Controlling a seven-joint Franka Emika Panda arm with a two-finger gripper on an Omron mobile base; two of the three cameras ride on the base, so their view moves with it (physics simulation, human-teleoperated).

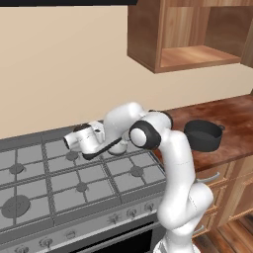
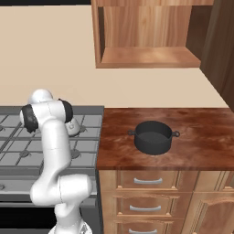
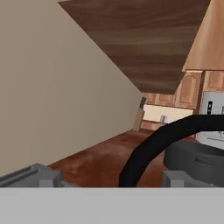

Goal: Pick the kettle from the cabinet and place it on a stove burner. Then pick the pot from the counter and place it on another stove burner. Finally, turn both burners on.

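Black arched kettle handle (image 3: 148,148) – thin, curved; pot (image 3: 197,159) dark behind.

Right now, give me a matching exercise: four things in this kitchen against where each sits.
Things:
1. kettle
2. pot
3. cabinet
4. gripper

Places:
A. on the counter
B. on the wall, its shelf bare
C. on a stove grate
D. beside the kettle's black handle

Pairs: 1-C, 2-A, 3-B, 4-D

The pot (image 2: 153,137) is dark grey-black, the counter (image 2: 201,132) glossy reddish-brown with wood grain, the stove (image 1: 64,188) grey.
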